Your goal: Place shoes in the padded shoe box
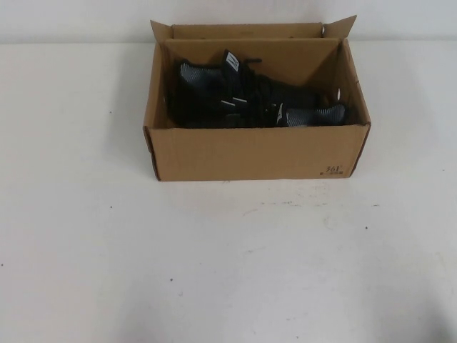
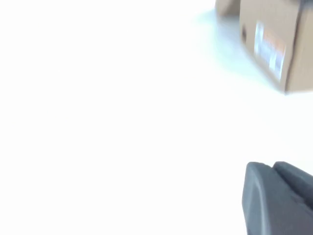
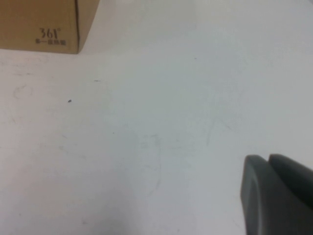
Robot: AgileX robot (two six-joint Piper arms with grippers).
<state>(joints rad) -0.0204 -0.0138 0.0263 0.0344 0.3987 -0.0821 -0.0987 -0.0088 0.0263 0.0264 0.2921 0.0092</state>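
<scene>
The brown cardboard shoe box (image 1: 250,153) stands open at the middle back of the table, with a small "361" print at its front lower right corner. Both black knit shoes (image 1: 243,96) lie inside it, their grey-white heel knit showing at the left and right ends. Neither arm shows in the high view. My left gripper (image 2: 271,166) is over bare table, well clear of the box (image 2: 274,39), fingers together and empty. My right gripper (image 3: 268,159) is over bare table, away from the box's printed corner (image 3: 39,24), fingers together and empty.
The white table (image 1: 228,271) spreads wide in front of the box and to both sides. The box's short flaps stand up at its back corners. A pale wall runs behind the table's far edge.
</scene>
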